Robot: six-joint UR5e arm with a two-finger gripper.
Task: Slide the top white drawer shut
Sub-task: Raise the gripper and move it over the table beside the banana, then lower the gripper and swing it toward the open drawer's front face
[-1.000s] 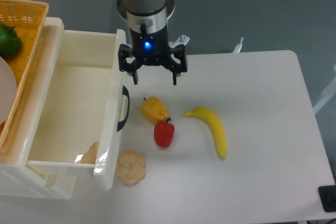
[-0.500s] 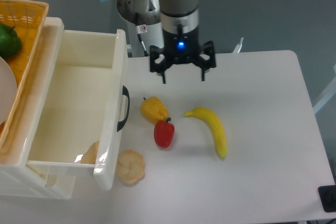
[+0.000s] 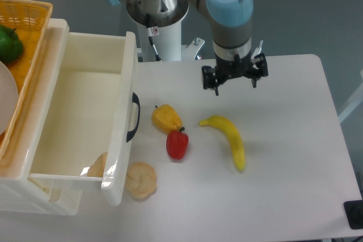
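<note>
The top white drawer (image 3: 79,111) stands pulled far out to the right, its glossy front panel carrying a black curved handle (image 3: 133,117). A pale bread-like piece lies in its near corner. My gripper (image 3: 235,86) hangs open over the table well to the right of the drawer front, above the banana (image 3: 228,139), with nothing between its fingers.
A yellow pepper (image 3: 166,118), a red pepper (image 3: 177,143) and a bread roll (image 3: 140,180) lie on the white table (image 3: 295,157) just in front of the drawer. An orange wicker basket (image 3: 22,38) with a green pepper sits on the cabinet at left.
The gripper has moved steadily right, from beside the drawer's front corner to above the banana. The drawer and the food have not moved.
</note>
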